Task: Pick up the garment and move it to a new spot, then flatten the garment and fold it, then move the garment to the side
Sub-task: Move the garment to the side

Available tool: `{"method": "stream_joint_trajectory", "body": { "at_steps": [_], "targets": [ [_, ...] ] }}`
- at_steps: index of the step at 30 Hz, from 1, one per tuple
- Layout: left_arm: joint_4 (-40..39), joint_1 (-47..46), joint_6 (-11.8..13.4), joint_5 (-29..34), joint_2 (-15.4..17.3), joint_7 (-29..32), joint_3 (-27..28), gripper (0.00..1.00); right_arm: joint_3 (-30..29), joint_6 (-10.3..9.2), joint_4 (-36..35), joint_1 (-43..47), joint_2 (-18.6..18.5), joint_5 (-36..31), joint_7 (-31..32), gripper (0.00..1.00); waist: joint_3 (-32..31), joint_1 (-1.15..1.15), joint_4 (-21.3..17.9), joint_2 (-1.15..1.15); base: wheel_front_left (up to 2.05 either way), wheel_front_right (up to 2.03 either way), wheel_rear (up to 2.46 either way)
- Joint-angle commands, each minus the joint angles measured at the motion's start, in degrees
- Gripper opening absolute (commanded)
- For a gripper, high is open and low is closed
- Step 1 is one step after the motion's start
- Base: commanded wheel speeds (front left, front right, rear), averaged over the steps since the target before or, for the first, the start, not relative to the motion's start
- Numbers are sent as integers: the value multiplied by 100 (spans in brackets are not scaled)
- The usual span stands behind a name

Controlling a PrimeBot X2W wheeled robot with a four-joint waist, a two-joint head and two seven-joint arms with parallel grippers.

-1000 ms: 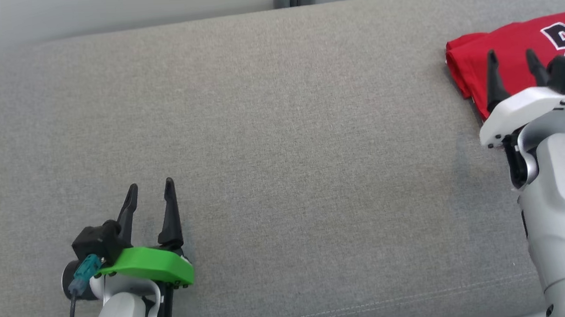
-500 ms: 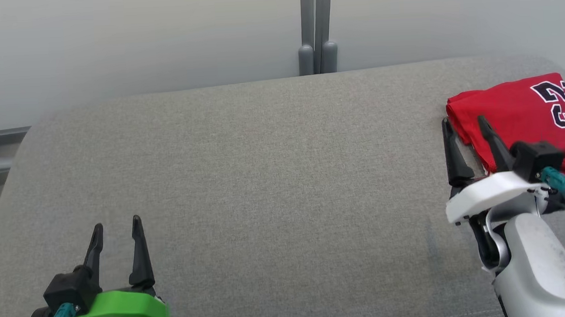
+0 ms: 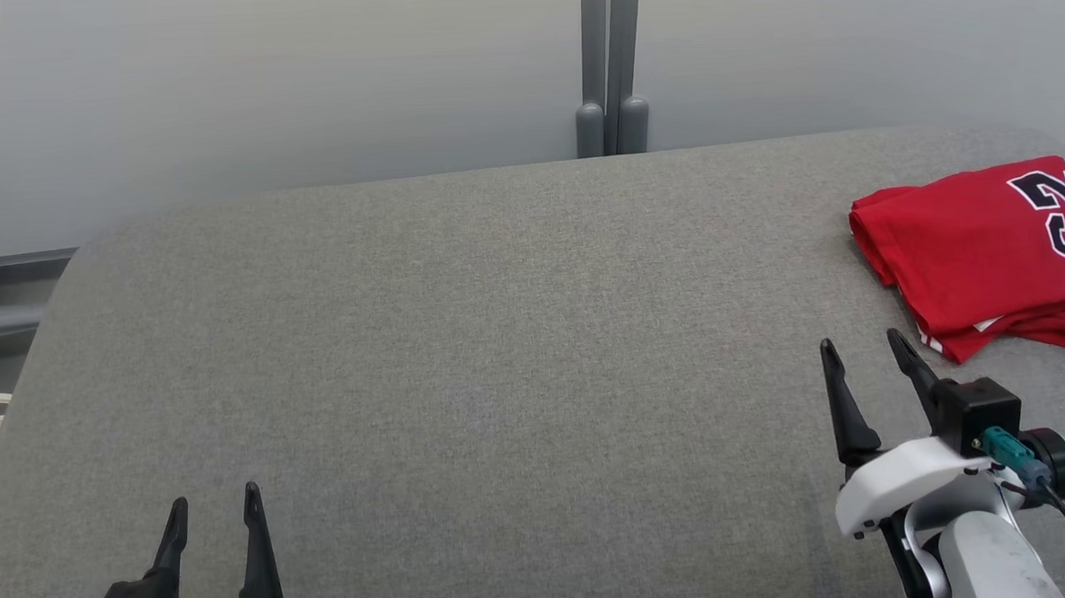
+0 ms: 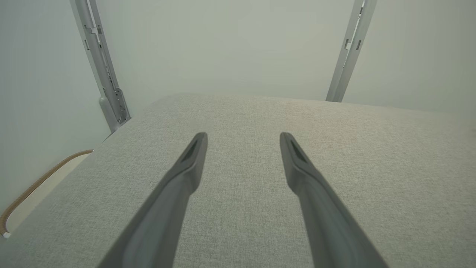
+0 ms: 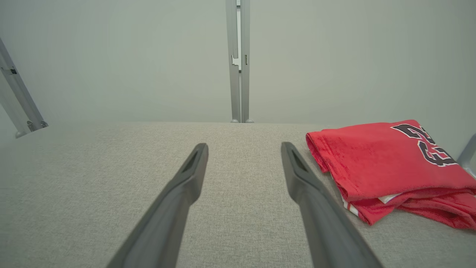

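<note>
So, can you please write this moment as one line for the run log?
garment: folded, lying at right side of grey surface | left tool: open, empty | right tool: open, empty, near garment, not touching | task: looks finished

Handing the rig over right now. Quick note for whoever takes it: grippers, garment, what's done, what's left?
Grippers: left gripper open and empty, over the grey cushion at near left. The right gripper is open and empty, just short of the red jersey, not touching it.
Garment: folded, number 23 facing up, at the cushion's right side. A white-trimmed layer peeks out at its near edge.
Done: it looks folded and set aside.
Left: likely nothing beyond checking the fold.
</note>
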Motion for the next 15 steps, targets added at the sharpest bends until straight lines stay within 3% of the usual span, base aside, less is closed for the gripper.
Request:
{"method": "stream_joint_trajectory", "body": {
  "at_steps": [1,15],
  "targets": [
    [36,109,-24,68,15,-1,38,100,-59,-8,-22,176,1,-55,-3,100,6,0,6,0,0,0,0],
    [351,249,-100,-155,-61,41,179,100,-137,-8,212,599,3,143,104,100,-88,0,41,0,0,0,0]
  ]
}}
